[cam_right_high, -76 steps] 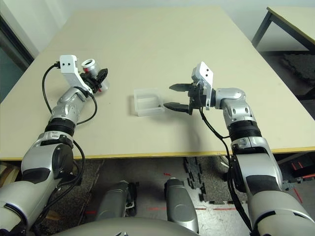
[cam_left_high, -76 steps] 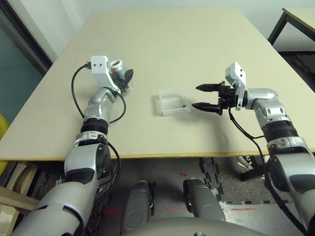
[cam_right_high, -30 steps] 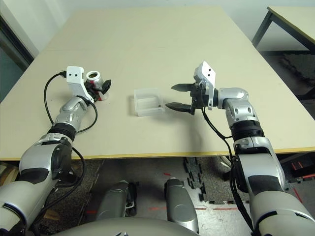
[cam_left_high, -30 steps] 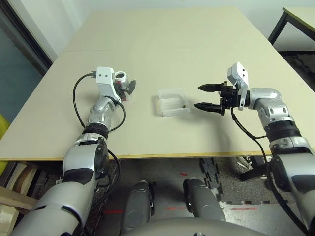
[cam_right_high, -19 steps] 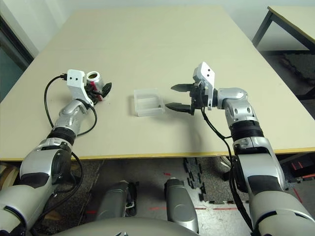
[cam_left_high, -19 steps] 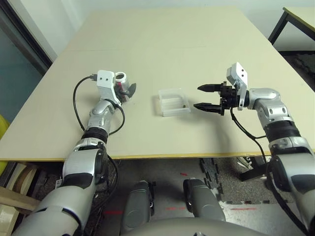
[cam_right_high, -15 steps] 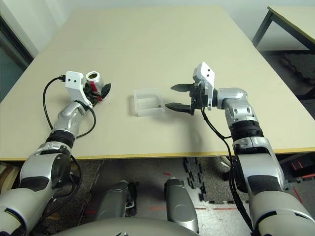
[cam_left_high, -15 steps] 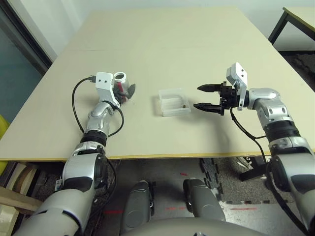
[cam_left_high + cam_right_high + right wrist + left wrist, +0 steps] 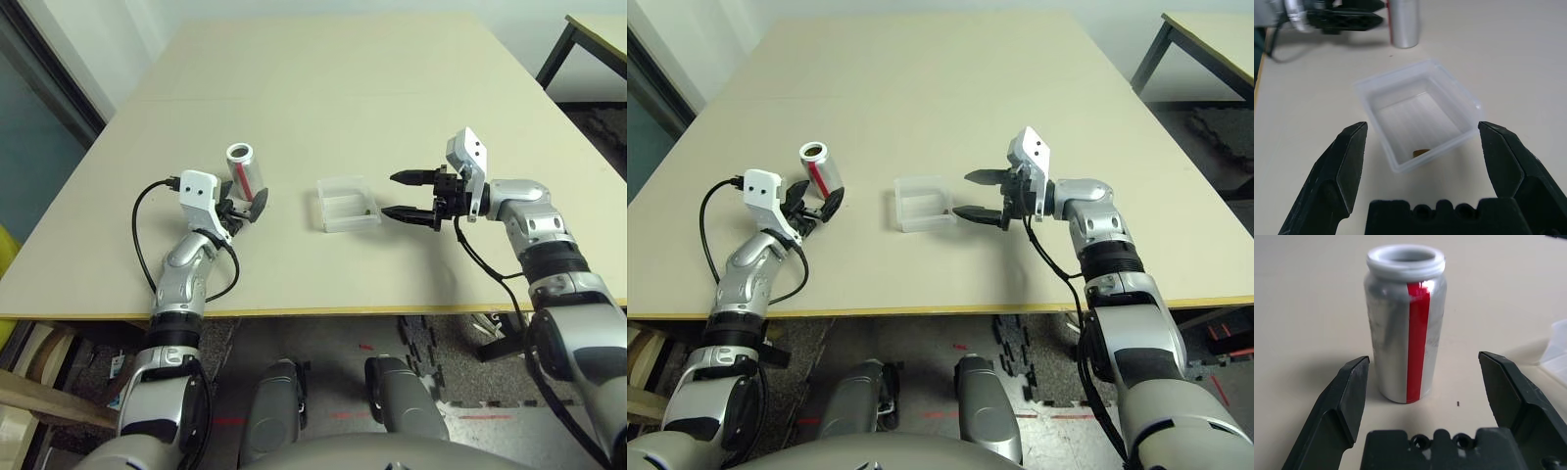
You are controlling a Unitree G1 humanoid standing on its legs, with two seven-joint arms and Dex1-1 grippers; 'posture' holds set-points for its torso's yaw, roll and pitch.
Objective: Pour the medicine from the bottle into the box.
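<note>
The bottle point(image 9: 242, 168) stands upright on the table left of centre, silver with a red stripe, its white-rimmed mouth uncapped. My left gripper point(image 9: 243, 207) is open just on the near side of it, its fingers point(image 9: 1353, 384) wide apart and clear of the bottle point(image 9: 1406, 333). The clear box point(image 9: 346, 203) sits at mid-table with the medicine point(image 9: 1421, 152), a small brown speck, lying in its near right corner. Right of the box, my right gripper point(image 9: 389, 194) hovers open, its fingers point(image 9: 1351, 154) pointing at the box point(image 9: 1420, 110) without touching it.
The beige table point(image 9: 323, 78) stretches far behind the things, and its front edge point(image 9: 372, 311) runs close below both forearms. A black cable point(image 9: 147, 230) loops off my left wrist. A second table point(image 9: 588, 34) stands at the far right.
My left gripper has let go of the bottle, which now stands alone, and the left arm has drawn back towards the front edge. The right arm has barely moved.
</note>
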